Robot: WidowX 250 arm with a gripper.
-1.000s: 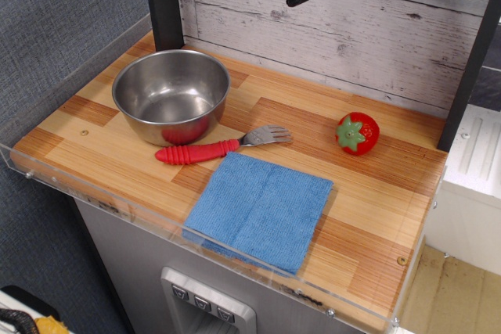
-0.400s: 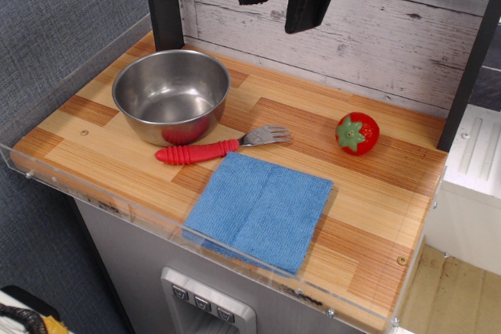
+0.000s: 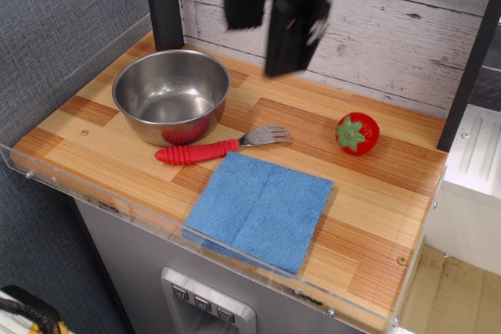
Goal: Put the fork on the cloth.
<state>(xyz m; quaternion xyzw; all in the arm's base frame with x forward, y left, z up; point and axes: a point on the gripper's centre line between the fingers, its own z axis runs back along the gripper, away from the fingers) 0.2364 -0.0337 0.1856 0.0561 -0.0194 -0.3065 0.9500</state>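
The fork [image 3: 215, 146] has a ribbed red handle and short silver tines. It lies flat on the wooden counter between the steel bowl and the cloth, tines pointing right. The blue cloth [image 3: 262, 209] lies flat just in front of it, near the counter's front edge. My black gripper [image 3: 266, 44] hangs in the air at the top centre, well above the counter and behind the fork. It is motion-blurred; its two fingers stand apart and hold nothing.
A steel bowl [image 3: 171, 95] stands at the back left, almost touching the fork's handle. A red toy strawberry [image 3: 358, 132] sits at the right. A clear plastic rim [image 3: 156, 213] lines the counter's front and left edges. A black post [image 3: 163, 1] rises behind the bowl.
My gripper has moved level and slightly left toward the counter's front edge. The fork, cloth, bowl and strawberry have not moved.
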